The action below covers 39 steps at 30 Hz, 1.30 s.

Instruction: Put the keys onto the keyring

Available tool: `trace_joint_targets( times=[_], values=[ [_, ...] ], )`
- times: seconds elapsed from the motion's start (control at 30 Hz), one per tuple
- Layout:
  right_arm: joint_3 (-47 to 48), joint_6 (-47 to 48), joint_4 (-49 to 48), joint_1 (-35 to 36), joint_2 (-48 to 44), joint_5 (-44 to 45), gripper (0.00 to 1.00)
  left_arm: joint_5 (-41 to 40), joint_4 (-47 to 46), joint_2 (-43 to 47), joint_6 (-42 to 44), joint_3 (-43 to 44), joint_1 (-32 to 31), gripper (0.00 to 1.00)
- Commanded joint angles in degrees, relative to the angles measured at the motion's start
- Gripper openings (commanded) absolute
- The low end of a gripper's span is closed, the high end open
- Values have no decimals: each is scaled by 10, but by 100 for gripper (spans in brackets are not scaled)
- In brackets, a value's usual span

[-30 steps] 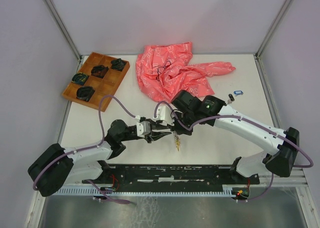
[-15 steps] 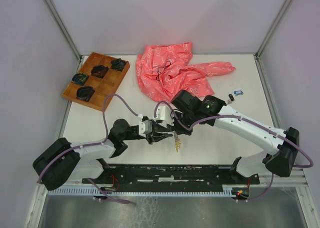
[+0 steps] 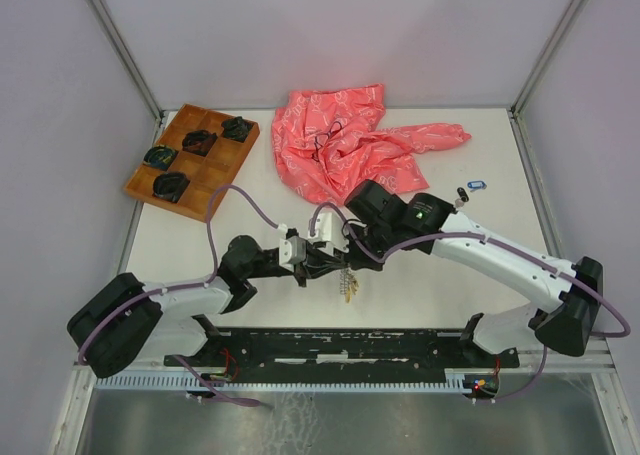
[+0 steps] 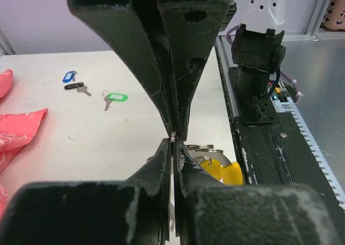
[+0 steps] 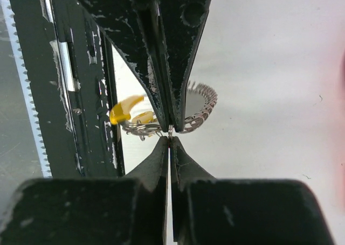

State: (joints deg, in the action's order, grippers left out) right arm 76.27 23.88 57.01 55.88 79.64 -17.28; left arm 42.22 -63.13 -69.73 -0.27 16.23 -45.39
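My two grippers meet tip to tip above the table's front middle. My left gripper (image 3: 333,266) (image 4: 172,144) is shut on the beaded grey keyring (image 5: 202,108), which arcs out from behind its fingers. My right gripper (image 3: 349,259) (image 5: 170,135) is shut on a thin silver ring at the same spot. Two yellow-tagged keys (image 5: 127,110) (image 4: 222,172) (image 3: 348,287) hang there on small split rings (image 5: 141,129). The green key (image 4: 116,97), the black key (image 4: 74,86) (image 3: 461,193) and the blue key (image 4: 69,76) (image 3: 477,185) lie loose on the table at the far right.
A wooden tray (image 3: 222,165) with dark bundles sits at the back left. A crumpled pink bag (image 3: 350,145) with a thin dark cord loop (image 3: 325,140) lies at the back middle. A black rail (image 3: 350,345) runs along the near edge.
My left gripper has barely moved, and its tips are pressed against the right gripper's. The hanging yellow keys have shifted slightly left. The right arm has barely moved.
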Motion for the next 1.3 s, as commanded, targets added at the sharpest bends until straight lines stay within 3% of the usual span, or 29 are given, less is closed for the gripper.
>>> trace_joint_targets(
  times=[0.0,0.27,0.63,1.27],
  values=[
    [-28,5,-68,-4,-58,-32,7,-19,-54,18,-20,-2,-1,3],
    [-173,-32,-241,-65,-181,-110,31,-95,-165,48,-45,-58,0,3],
    [-393,-87,-571,-75,-327,-110,36,-88,-216,52,-66,-64,-1,3],
    [-399,-121,-637,-75,-300,-147,32,-58,-229,37,-76,-48,0,3]
  ],
)
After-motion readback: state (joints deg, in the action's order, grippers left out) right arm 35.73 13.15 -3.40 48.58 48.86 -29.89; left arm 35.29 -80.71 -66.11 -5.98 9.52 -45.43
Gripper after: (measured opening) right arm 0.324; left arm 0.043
